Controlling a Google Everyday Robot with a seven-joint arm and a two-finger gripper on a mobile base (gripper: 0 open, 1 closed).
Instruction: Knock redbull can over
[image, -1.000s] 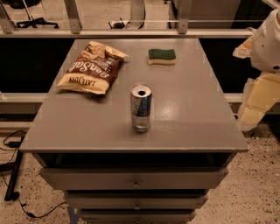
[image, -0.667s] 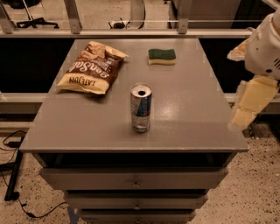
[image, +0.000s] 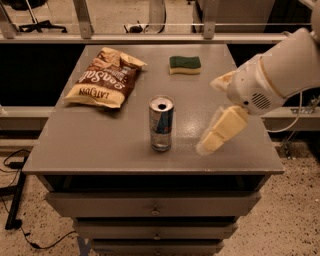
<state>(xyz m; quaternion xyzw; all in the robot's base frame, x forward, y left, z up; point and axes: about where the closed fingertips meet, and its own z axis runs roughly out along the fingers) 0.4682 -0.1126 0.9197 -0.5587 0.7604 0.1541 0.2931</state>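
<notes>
A brown and yellow crinkled chip bag (image: 106, 77) is seen lying flat at upper left on a grey table (image: 75, 145). The slim silver-and-blue redbull can (image: 161, 123) is stood upright at centre. A green and yellow sponge (image: 184, 64) is placed at upper centre. The robot's cream gripper (image: 218, 132) is held near the can's right side, apart from it; it is released.

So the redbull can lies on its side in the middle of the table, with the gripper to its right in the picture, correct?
Not quite. The camera view shows the redbull can standing upright, not on its side. The rest holds: it is in the middle of the table, and the gripper is to its right, not touching it.
</notes>
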